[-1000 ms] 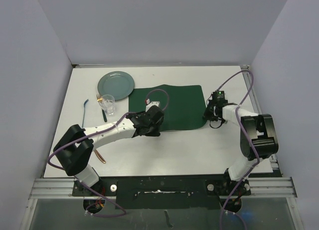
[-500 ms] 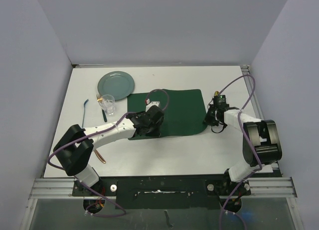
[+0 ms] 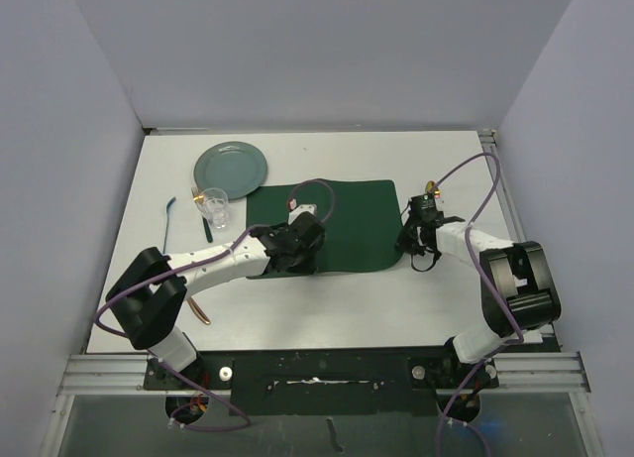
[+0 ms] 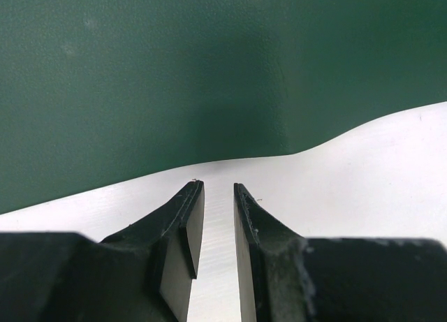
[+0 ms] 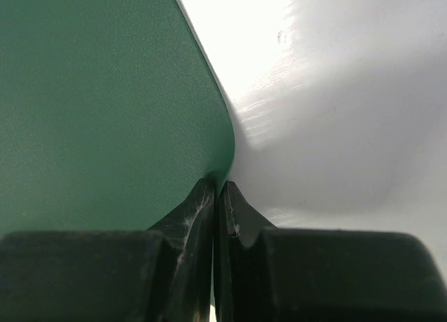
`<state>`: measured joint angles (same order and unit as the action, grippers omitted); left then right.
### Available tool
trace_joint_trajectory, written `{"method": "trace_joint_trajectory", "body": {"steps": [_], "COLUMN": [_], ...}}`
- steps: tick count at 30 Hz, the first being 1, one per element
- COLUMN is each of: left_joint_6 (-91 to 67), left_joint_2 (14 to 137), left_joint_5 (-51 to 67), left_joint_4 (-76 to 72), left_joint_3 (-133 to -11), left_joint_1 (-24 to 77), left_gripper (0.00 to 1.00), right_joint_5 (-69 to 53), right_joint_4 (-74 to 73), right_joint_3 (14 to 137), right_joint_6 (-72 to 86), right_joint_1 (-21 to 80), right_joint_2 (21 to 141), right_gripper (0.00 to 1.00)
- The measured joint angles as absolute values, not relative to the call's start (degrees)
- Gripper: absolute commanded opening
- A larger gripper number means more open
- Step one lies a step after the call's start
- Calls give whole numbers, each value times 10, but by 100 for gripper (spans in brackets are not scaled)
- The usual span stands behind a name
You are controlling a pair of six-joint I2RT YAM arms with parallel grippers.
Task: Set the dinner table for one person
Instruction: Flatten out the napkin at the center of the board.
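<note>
Leftward over the bench (image 3: pixel 347 308) you are dragging the placemat (image 3: pixel 337 229), right hand (image 5: pixel 215 189) pinching its corner, left hand (image 4: pixel 215 188) narrowly parted at its near edge; plate (image 3: pixel 231 169) and glass (image 3: pixel 215 207) are waiting unplaced at far left.

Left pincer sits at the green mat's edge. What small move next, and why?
Probably ease the left pincer forward and close on the placemat edge: its jaws stand apart, empty, just short of it; the right pincer pinches the placemat's right corner.
</note>
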<state>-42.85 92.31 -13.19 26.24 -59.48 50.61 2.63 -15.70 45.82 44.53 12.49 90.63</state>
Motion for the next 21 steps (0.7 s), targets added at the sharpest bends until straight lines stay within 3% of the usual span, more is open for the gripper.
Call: {"method": "trace_joint_trajectory", "body": {"steps": [14,19,21], "left_joint_6": [-429,-428,-428], "left_joint_2": [923,926,929], "left_joint_5": [-132,-132,-132], "left_joint_4": [262,259,258], "left_joint_3": [-594,-594,-594], "left_joint_1": [506,506,506], "left_gripper": [22,22,22], "right_joint_5": [78,84,86], "right_joint_4": [-166,-175,-176], "right_joint_3": [459,459,459], "right_joint_6": [489,493,493], "right_joint_1": [151,151,151], "right_joint_2": [905,902,902], "right_gripper": [0,18,32]}}
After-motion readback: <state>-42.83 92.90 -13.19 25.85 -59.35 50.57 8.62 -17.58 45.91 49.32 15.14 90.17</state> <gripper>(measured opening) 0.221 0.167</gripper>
